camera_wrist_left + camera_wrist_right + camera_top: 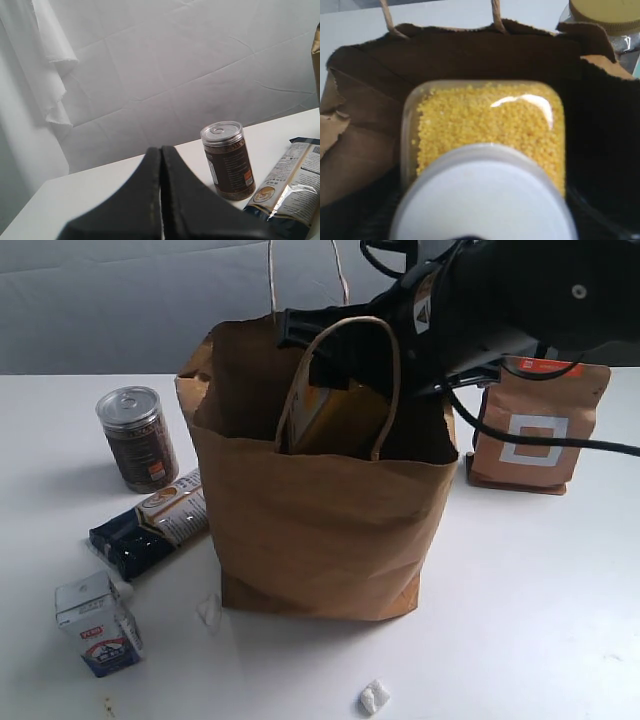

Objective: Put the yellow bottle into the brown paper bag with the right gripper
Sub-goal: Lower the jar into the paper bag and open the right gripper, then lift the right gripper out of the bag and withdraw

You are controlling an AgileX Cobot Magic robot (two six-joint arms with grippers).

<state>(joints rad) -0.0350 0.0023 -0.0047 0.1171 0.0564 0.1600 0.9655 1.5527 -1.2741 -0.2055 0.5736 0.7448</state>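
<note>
**A yellow bottle held in the mouth of a brown paper bag**

The yellow bottle [335, 425], clear plastic with rounded shoulders, grainy yellow contents and a smooth pale cap [482, 197], is gripped at its cap end by the right gripper [335, 358], whose jaws are closed on it. It is held upright directly beneath the gripper, inside the torn rim of the brown paper bag [310, 530], between the twisted loop handles. The creased kraft bag is stood on the white table [520, 600]. The left gripper [161, 150] is seen with its jaws pressed together and empty, near a ribbed metal-lidded can [227, 160].
</note>
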